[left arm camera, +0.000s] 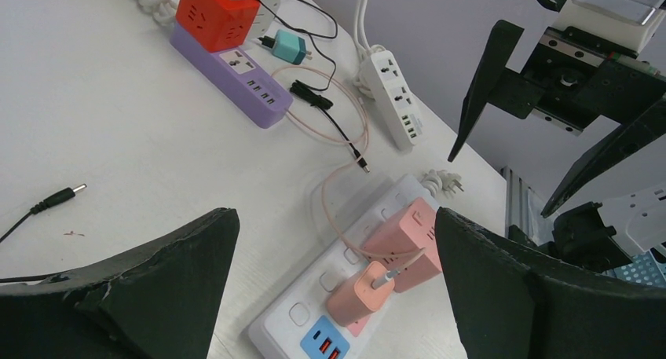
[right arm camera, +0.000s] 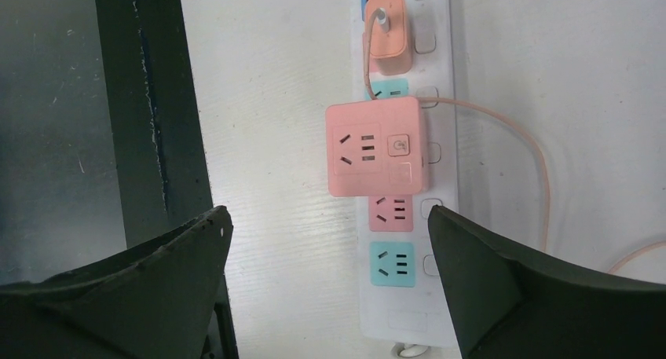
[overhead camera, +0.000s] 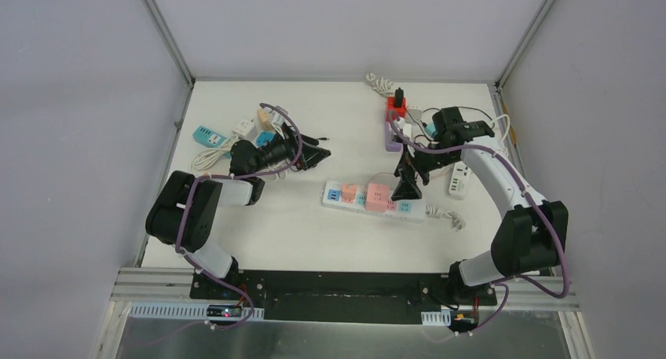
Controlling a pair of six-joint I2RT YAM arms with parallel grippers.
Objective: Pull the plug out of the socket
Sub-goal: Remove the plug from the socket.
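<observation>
White surface [overhead camera: 314, 241] holds a white power strip [right arm camera: 444, 296] with a pink cube plug [right arm camera: 377, 145] seated in it; your right tool [overhead camera: 408, 192] hovers above, wide open; your left tool [overhead camera: 320, 148] gapes empty.

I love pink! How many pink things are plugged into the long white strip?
2. A small pink charger sits near one end of the white strip; a bigger pink cube sits right beside it, nearer the middle. None seem hidden.
</observation>
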